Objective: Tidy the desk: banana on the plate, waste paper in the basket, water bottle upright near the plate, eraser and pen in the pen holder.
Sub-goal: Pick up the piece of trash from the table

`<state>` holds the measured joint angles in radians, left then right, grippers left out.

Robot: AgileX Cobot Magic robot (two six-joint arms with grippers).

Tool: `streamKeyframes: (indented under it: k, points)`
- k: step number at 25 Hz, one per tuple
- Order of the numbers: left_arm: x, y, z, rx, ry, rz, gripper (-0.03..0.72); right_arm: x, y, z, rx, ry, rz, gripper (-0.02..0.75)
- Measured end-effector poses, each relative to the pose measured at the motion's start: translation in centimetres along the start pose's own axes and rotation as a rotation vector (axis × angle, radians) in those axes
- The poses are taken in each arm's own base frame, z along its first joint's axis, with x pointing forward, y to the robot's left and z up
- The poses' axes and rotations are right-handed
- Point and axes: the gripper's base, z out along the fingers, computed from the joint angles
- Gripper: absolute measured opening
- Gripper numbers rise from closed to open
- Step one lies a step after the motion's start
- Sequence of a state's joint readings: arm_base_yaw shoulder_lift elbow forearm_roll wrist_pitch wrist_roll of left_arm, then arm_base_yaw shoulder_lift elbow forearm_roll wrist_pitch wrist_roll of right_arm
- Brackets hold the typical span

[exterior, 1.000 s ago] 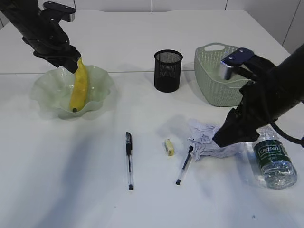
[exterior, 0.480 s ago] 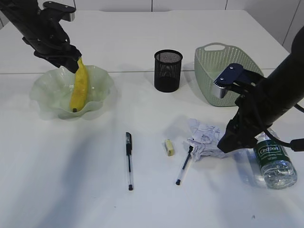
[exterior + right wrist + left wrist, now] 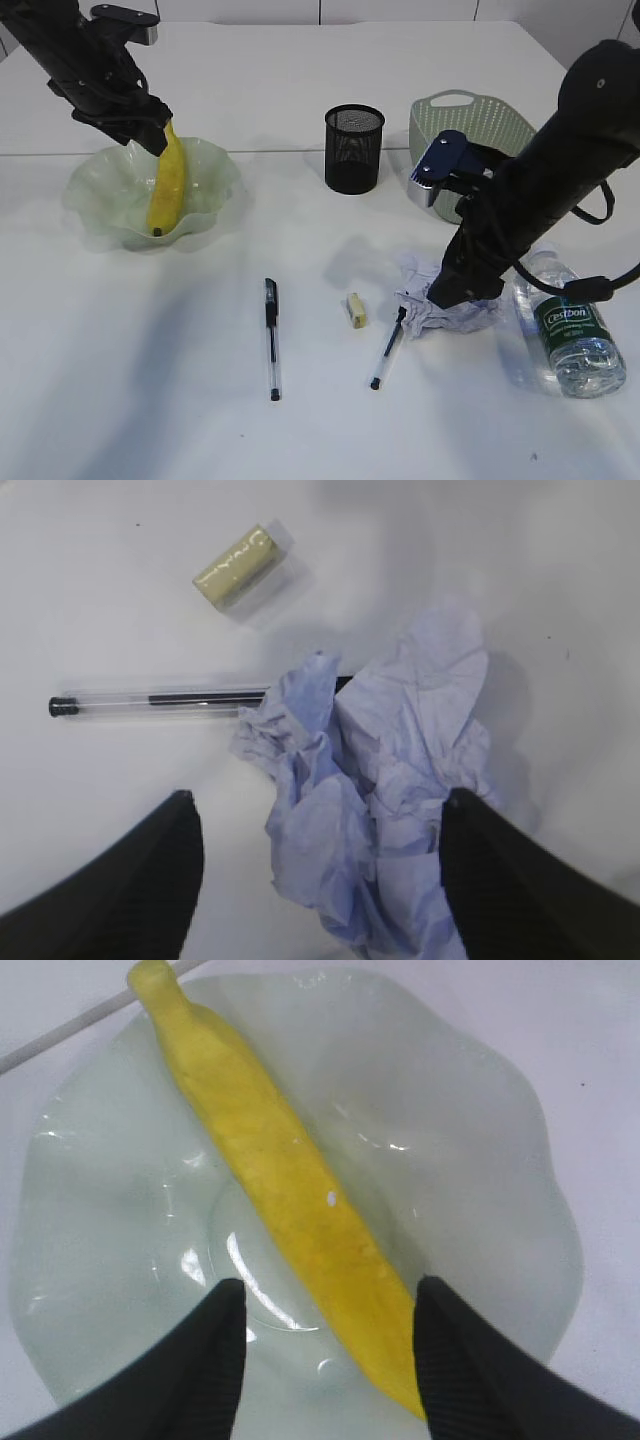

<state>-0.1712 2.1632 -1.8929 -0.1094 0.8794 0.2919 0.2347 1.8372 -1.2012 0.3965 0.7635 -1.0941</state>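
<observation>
Right now the right gripper [image 3: 315, 865] is hanging with its jaws spread wide and empty, straddling the crumpled waste paper [image 3: 385, 800] just below it on the desk [image 3: 150, 380]. Beyond the paper, away from the gripper, a pen [image 3: 160, 702] is lying with one end tucked under the paper's edge, and the eraser [image 3: 236, 568] is sitting further out. That pen is probably the main risk: if the jaws are closing low, they may be pinching or dragging it along with the paper into the basket [image 3: 470, 150], and a loose grip on so springy a ball could be letting it slip. The water bottle [image 3: 565, 335] is lying on its side close beside the arm and might be getting knocked.

The left gripper [image 3: 325, 1335] is sitting open over the plate [image 3: 480, 1160], the banana [image 3: 280, 1170] running between its fingers; whether the fingers are touching it I cannot tell.

Both the wrist camera and the outside camera are showing the pen's end hidden under the paper. Only the outside camera is showing a second pen [image 3: 271, 335], the pen holder [image 3: 353, 148], the basket and the bottle.
</observation>
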Motion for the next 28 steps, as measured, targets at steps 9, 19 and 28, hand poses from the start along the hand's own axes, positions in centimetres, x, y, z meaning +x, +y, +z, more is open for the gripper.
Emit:
streamKeyframes:
  k: [9,19,28]
  points:
    - [0.0,0.0,0.0,0.001,0.004,0.0,0.375,0.2,-0.4,1.0,-0.002,0.023,-0.011,0.556]
    - [0.1,0.0,0.0,0.002,0.006,0.0,0.373,1.2,-0.7,3.8,-0.042,0.075,0.0,0.552]
    - [0.1,0.0,0.0,0.003,0.009,0.0,0.354,1.1,-0.8,3.9,-0.022,0.067,-0.001,0.171]
